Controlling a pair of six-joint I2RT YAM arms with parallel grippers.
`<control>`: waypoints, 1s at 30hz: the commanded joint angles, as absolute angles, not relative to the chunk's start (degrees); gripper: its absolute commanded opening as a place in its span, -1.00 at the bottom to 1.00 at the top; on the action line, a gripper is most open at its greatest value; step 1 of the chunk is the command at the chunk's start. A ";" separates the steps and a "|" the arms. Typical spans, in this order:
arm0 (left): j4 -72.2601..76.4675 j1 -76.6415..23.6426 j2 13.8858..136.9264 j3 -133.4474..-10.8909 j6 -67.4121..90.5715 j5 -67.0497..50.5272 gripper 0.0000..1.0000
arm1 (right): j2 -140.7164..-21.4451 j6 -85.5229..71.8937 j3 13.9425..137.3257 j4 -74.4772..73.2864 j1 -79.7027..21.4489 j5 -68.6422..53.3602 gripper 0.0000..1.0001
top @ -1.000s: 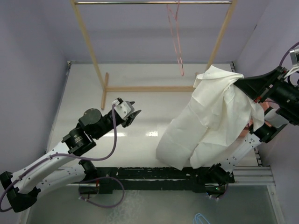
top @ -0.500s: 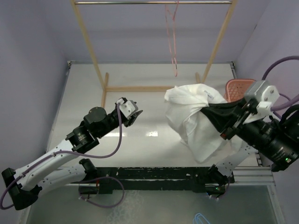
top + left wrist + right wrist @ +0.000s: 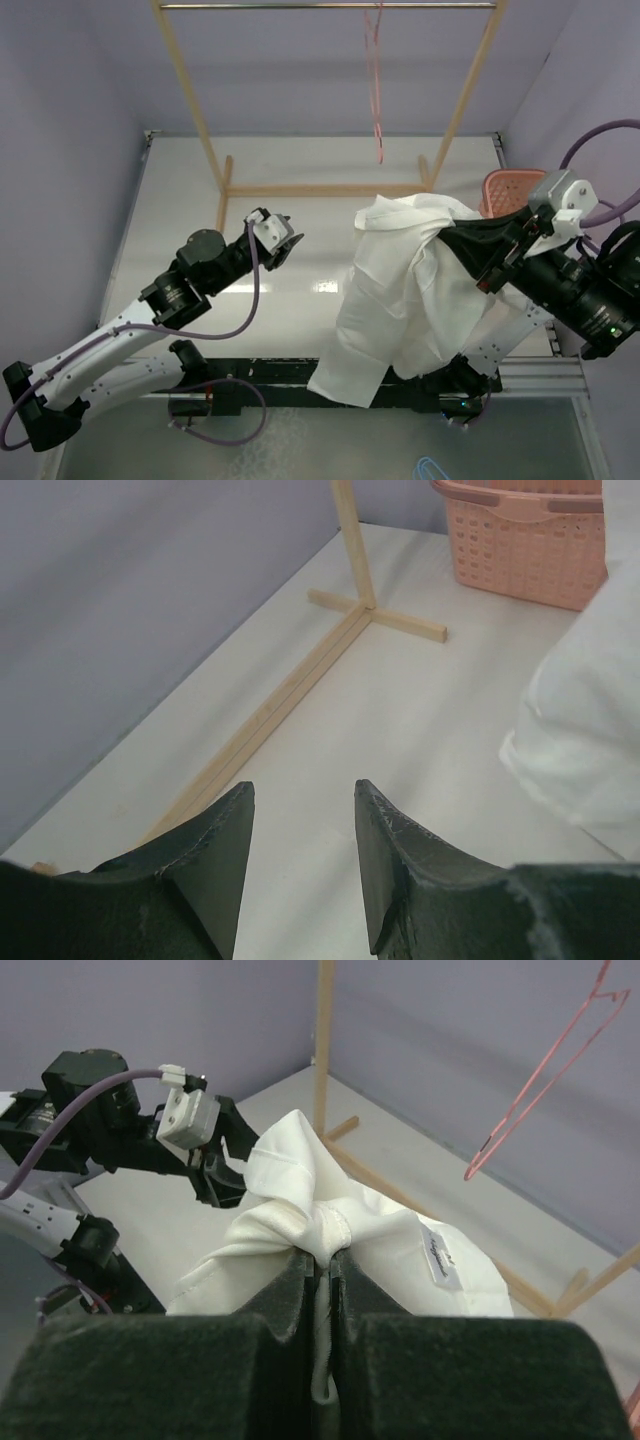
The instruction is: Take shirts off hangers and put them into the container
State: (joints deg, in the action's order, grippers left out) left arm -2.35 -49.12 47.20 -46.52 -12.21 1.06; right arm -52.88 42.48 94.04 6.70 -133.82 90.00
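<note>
The left gripper (image 3: pixel 283 238) hovers over the white table (image 3: pixel 300 190) with its two dark fingers (image 3: pixel 215 855) parted and nothing between them. Ahead of it and a little to its left stands the wooden rack (image 3: pixel 190 90), whose foot (image 3: pixel 375 615) lies flat on the tabletop; the metal rail (image 3: pixel 320 6) spans the top of the rack. The pink wire hanger (image 3: pixel 377 90) hangs from that rail by its hook, beyond both grippers and well apart from the shirt (image 3: pixel 390 290). The white shirt lies to the right of the left gripper, near it but not touching. It is bunched at its top and hangs in long loose folds from the right gripper (image 3: pixel 447 236), its lower end reaching down past the near edge of the table toward the arm bases. Whether the cloth rests on the table cannot be told. The right gripper is clamped tight on a gathered fold of the shirt, which the right wrist view shows pinched between the closed fingers (image 3: pixel 290 1290), with a small label (image 3: pixel 437 1255) just to the right of the pinch. The salmon-orange basket (image 3: pixel 505 185) sits just beyond and right of the right gripper, partly hidden by that arm. The shirt is outside the basket.
</note>
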 commanded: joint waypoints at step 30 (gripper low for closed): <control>2.29 -48.34 32.40 -45.87 -18.50 9.65 0.01 | -80.75 -5.31 121.57 -66.88 -39.14 42.00 -1.00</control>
State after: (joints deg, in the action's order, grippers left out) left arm 1.67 -48.73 32.29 -45.08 -17.78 10.68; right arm -76.60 -8.21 119.59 -62.15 -46.57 42.11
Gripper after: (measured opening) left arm 0.505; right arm 0.028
